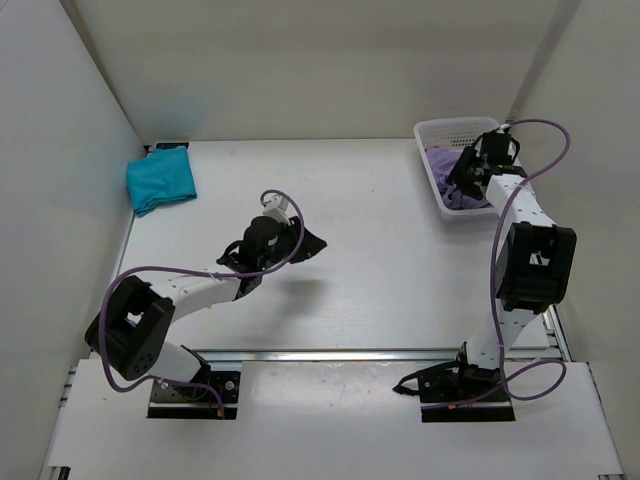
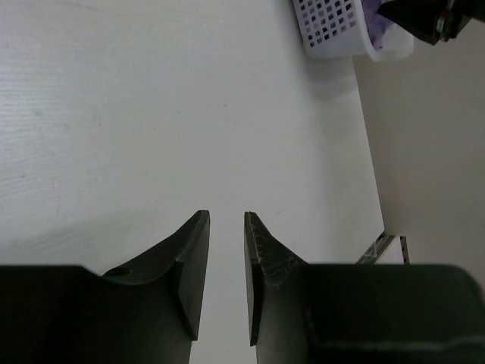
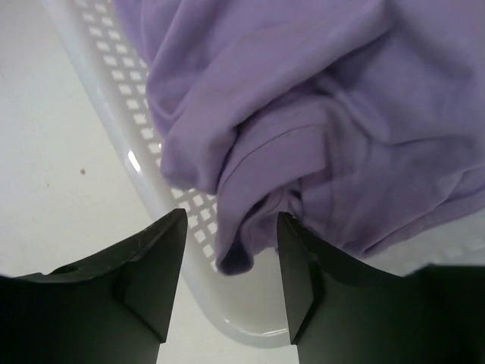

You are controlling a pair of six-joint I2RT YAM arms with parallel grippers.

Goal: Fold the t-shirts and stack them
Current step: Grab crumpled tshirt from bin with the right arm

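Observation:
A folded teal t-shirt [image 1: 160, 180] lies at the table's far left. A crumpled lavender t-shirt [image 1: 450, 186] sits in the white mesh basket [image 1: 440, 130] at the far right; it fills the right wrist view [image 3: 318, 106]. My right gripper [image 1: 470, 170] is open just above the basket, a fold of the lavender shirt hanging between its fingers [image 3: 231, 227], not clamped. My left gripper [image 1: 305, 243] hovers over the bare table centre, fingers [image 2: 193, 258] slightly apart and empty. The red t-shirt is not in view.
The basket also shows in the left wrist view [image 2: 333, 30] at the top, with its rim in the right wrist view [image 3: 174, 220]. White walls enclose the table on three sides. A metal rail [image 1: 380, 353] runs along the near edge by the arm bases.

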